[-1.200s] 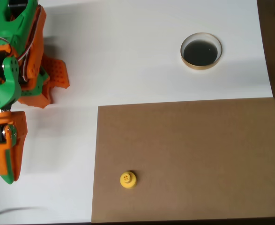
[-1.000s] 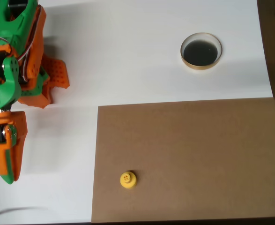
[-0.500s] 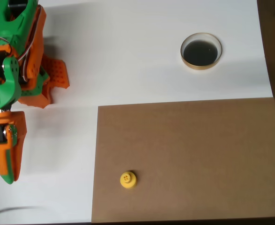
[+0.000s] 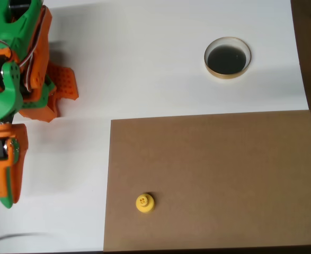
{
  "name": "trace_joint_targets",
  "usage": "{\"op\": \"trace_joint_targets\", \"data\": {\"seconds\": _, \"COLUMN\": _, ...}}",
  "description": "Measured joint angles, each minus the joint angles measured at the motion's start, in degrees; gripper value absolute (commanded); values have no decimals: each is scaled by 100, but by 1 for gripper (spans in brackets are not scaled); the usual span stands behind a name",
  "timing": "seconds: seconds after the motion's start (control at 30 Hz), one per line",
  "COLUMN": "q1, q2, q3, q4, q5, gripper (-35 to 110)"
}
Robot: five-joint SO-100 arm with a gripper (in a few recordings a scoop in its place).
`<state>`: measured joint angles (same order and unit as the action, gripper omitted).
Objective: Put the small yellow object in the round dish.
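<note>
The small yellow object (image 4: pixel 144 203) sits on a brown board (image 4: pixel 213 180), close to the board's lower left corner. The round dish (image 4: pixel 228 57), tan-rimmed with a dark glossy inside, stands on the white table at the upper right with nothing in it. My orange and green arm is folded at the left edge. Its gripper (image 4: pixel 53 99) rests low by the arm, its orange jaws lying together with nothing between them. It is far from both the yellow object and the dish.
The brown board covers the lower right of the white table (image 4: pixel 144 63). A dark brown strip (image 4: pixel 310 53) runs down the right edge. White table surface lies between the gripper and the board.
The arm's links at the left edge have shifted slightly. The yellow object and the dish stay where they were.
</note>
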<state>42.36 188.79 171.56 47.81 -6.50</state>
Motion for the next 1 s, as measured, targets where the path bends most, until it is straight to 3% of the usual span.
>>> {"op": "trace_joint_targets", "data": {"seconds": 0.4, "q1": 18, "q2": -1371, "q3": -1301, "q4": -62, "q5": -606, "gripper": 18}}
{"op": "trace_joint_targets", "data": {"seconds": 1.0, "q1": -1318, "q2": -4816, "q3": -3507, "q4": 501, "q5": -923, "gripper": 20}}
